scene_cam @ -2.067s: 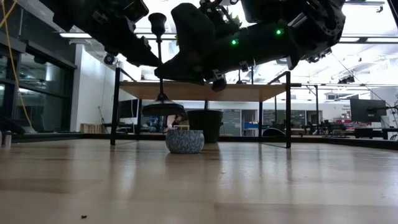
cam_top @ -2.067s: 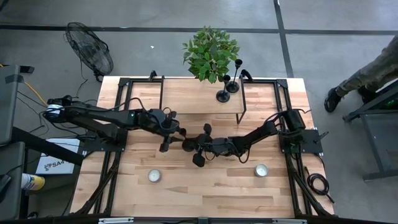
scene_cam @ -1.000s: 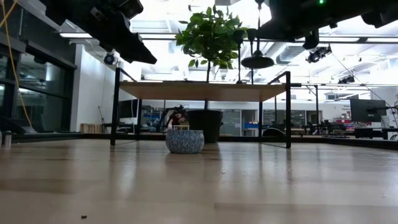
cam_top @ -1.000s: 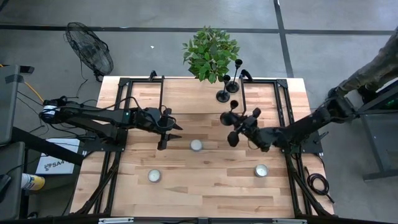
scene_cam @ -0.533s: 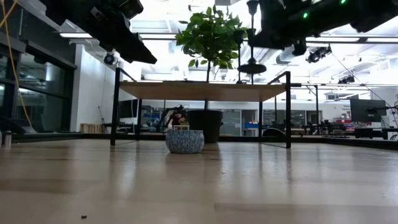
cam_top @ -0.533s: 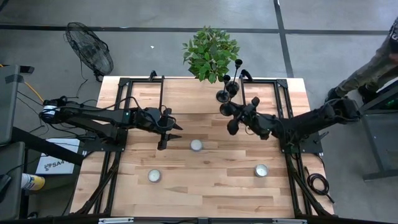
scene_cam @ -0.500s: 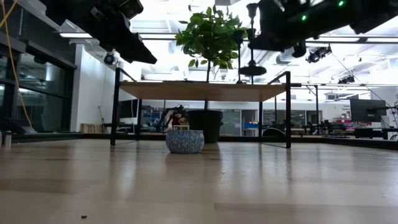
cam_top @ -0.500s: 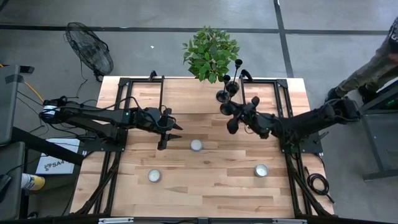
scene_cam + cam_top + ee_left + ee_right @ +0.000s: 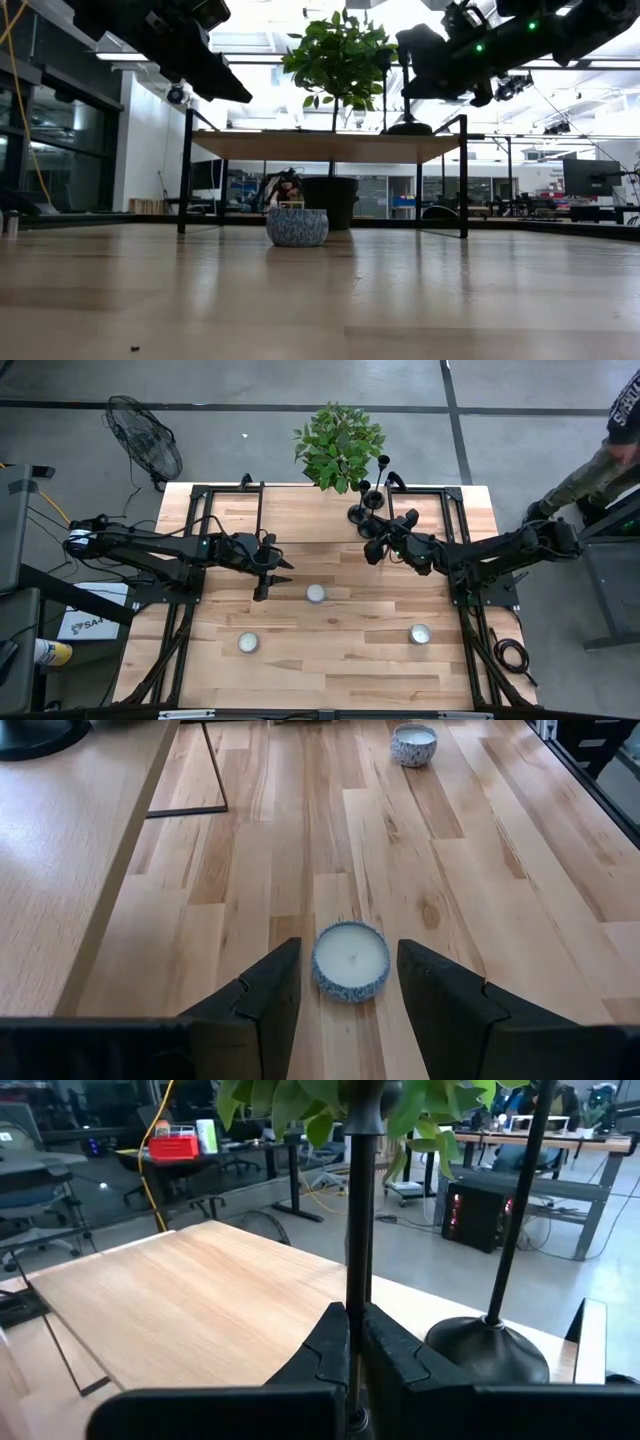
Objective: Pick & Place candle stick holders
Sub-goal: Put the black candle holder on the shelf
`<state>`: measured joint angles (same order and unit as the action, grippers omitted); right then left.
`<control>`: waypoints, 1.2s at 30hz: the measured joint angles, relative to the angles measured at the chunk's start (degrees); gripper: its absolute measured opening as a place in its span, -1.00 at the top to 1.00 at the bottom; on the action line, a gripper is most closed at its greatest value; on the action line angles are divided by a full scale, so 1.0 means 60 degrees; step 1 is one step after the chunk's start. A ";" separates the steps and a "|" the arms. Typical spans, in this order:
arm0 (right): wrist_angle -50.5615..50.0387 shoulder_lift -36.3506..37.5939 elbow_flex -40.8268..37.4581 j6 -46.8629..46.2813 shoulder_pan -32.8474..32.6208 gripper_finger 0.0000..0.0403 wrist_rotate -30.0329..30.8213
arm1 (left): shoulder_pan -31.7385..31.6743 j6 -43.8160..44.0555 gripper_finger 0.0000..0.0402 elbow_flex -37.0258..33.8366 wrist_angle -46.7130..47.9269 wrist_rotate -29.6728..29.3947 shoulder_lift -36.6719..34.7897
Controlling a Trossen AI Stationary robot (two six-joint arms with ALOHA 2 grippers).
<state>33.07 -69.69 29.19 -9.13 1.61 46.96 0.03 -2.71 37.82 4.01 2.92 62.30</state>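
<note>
High view: your right pincer (image 9: 378, 540) has carried the holder (image 9: 372, 528) from mid-desk (image 9: 330, 660) up to the shelf (image 9: 300, 515) beside two others (image 9: 360, 512), so release is likely next; low view: its base hovers just above the shelf; right wrist: fingers pinch the thin black stem; left pincer (image 9: 348, 982) idles, spread, over a candle (image 9: 350, 958).

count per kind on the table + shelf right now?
Black candlestick holders: 3, two on the shelf at and, one in the right end effector
White candles: 3, at
Potted plant: 1
Total: 7
</note>
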 joint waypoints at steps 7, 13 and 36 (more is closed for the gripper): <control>-0.0137 -0.0004 0.0000 0.0010 -0.0004 1.00 0.0049 | 0.0000 0.0002 0.19 0.0004 0.0002 0.0000 0.0000; -0.0210 -0.0004 0.0007 -0.0006 -0.0007 1.00 0.0192 | 0.0000 0.0002 0.19 0.0004 0.0073 0.0003 0.0000; -0.1339 0.0646 -0.0025 -0.0232 -0.0593 1.00 0.0871 | 0.0000 0.0002 0.19 0.0007 0.0091 0.0004 0.0000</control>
<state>25.04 -65.81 29.04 -10.52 -1.95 52.18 0.03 -2.70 37.87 4.56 2.94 62.30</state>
